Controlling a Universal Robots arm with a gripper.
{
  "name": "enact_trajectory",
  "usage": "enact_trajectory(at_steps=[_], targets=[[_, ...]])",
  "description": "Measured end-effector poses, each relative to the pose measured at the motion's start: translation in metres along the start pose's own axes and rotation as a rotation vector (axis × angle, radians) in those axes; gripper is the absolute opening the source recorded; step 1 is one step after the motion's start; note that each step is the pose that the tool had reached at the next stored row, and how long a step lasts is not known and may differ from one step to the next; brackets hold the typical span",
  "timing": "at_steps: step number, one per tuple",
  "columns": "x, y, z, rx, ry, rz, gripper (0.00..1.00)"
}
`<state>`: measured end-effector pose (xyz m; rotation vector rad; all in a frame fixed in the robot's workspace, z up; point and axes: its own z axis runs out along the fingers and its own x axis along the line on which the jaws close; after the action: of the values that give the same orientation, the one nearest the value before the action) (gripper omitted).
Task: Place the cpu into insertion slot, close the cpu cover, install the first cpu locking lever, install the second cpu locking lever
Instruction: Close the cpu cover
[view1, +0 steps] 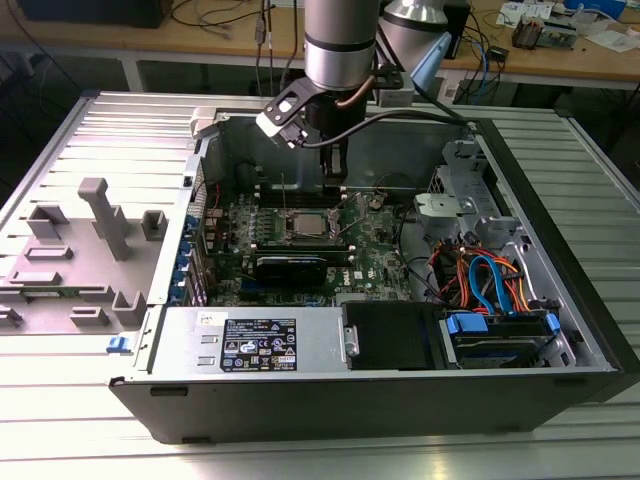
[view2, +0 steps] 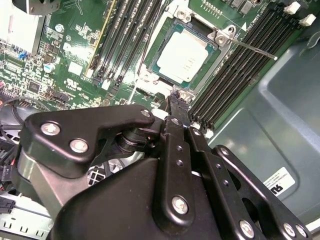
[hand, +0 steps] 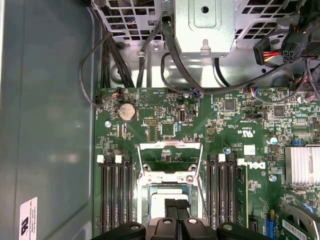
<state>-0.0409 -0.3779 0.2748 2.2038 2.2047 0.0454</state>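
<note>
Second wrist view showed the gripper (view2: 176, 97) with its fingers pressed together, gripping nothing, tips just beside the slot's (view2: 218, 36) rim. The cpu (view2: 184, 54) lay seated in the slot; a thin lever (view2: 252, 49) stuck out beside it.

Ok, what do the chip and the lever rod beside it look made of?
The chip: matte silvery metal on top, going by its soft even sheen. The lever rod: probably bare steel wire, thin and bright along its length.

Coin battery (hand: 126, 112), memory slots (hand: 116, 194), blue cables (view1: 487, 283)
</note>
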Motion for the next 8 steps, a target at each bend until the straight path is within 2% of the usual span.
enact_trajectory(at_steps=[8], targets=[[0.0000, 0.0030, 0.0002, 0.0000, 0.0000, 0.000, 0.11]])
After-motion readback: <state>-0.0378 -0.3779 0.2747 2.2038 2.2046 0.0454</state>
